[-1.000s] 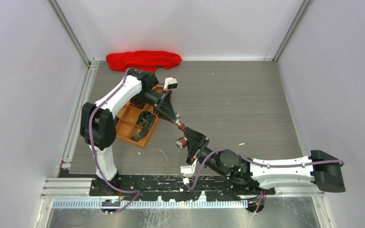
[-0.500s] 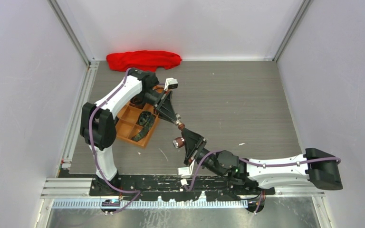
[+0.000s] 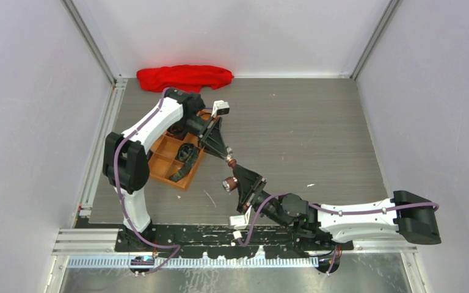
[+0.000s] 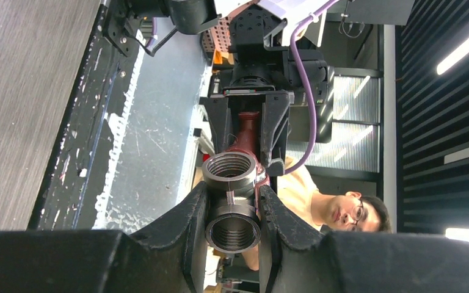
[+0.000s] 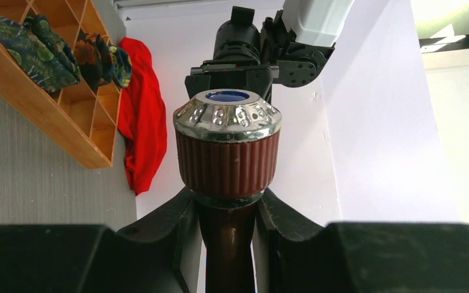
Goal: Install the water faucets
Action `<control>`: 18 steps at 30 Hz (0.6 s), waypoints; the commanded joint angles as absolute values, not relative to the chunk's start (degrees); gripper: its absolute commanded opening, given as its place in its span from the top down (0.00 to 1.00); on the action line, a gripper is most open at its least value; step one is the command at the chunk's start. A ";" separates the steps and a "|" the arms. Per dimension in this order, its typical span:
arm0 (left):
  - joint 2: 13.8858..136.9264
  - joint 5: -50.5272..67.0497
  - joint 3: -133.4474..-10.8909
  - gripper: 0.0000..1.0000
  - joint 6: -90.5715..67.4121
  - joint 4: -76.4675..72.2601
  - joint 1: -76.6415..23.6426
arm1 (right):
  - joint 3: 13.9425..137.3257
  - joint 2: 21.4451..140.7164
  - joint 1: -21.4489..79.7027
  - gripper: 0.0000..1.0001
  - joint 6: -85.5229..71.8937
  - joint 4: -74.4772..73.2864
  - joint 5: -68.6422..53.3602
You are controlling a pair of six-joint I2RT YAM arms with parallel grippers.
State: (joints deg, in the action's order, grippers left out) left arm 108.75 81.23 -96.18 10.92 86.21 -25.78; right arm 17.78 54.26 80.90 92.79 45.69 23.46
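your left gripper (image 4: 232,207) is pinching a threaded faucet piece (image 4: 230,174) between its fingers, over the worktop (image 3: 305,134), with the wooden tray (image 3: 162,160) just behind that gripper. straight ahead of it, your right gripper (image 5: 227,213) is clamped on the stem of a second faucet (image 5: 228,152). its ribbed reddish-brown knob and silvery cap stand just past the fingertips; you cannot tell whether the two pieces touch.

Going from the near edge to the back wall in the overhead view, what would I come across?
Black base rail → right gripper → left gripper → red cloth. The tray lies alongside both grippers, so I leave it out.
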 commanded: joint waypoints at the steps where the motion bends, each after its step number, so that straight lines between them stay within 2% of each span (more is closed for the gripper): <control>1: 103.44 97.64 -96.37 1.00 22.19 101.53 -26.18 | 16.92 53.20 81.21 1.00 91.38 55.80 21.81; 18: 101.02 97.70 -96.57 1.00 22.65 101.51 -27.42 | 14.26 55.05 81.17 1.00 86.87 64.09 19.73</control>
